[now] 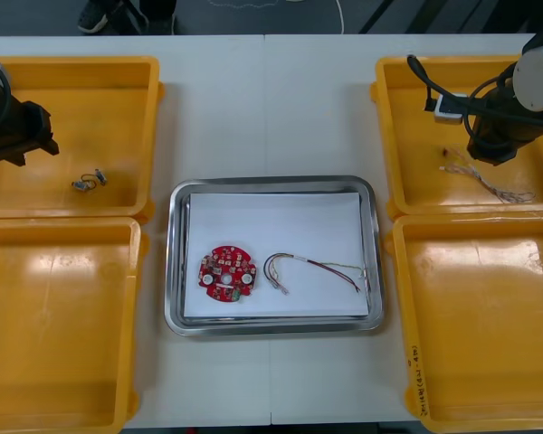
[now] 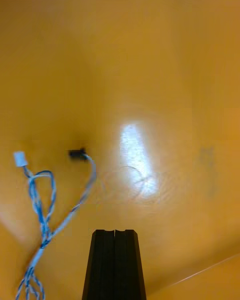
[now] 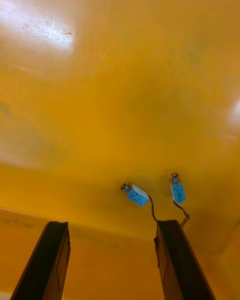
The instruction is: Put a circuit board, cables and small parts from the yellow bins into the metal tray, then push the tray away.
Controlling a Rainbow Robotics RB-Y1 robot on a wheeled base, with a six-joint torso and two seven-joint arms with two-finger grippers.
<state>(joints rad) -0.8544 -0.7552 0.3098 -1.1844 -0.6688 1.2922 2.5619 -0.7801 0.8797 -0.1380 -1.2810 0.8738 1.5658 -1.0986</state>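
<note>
The metal tray (image 1: 179, 316), white inside, sits at the table's middle. In it lie a round red circuit board (image 1: 226, 273) and a cable (image 1: 319, 268) with dark, red and pale strands. My left gripper (image 3: 112, 225) hovers open over the far left yellow bin (image 1: 81, 63). Two small metal parts (image 3: 136, 194) with blue bodies lie just beyond its fingers, seen from the front as small metal parts (image 1: 89, 181). My right gripper (image 2: 114, 235) is shut on nothing above the far right yellow bin (image 1: 389, 136). A twisted blue and white cable (image 2: 42, 205) lies beside its fingers, also seen as the cable (image 1: 493, 185).
Two more yellow bins stand at the near left (image 1: 63, 226) and near right (image 1: 407, 316). Bare table runs beyond the tray toward the far edge. A person's shoes show past that edge.
</note>
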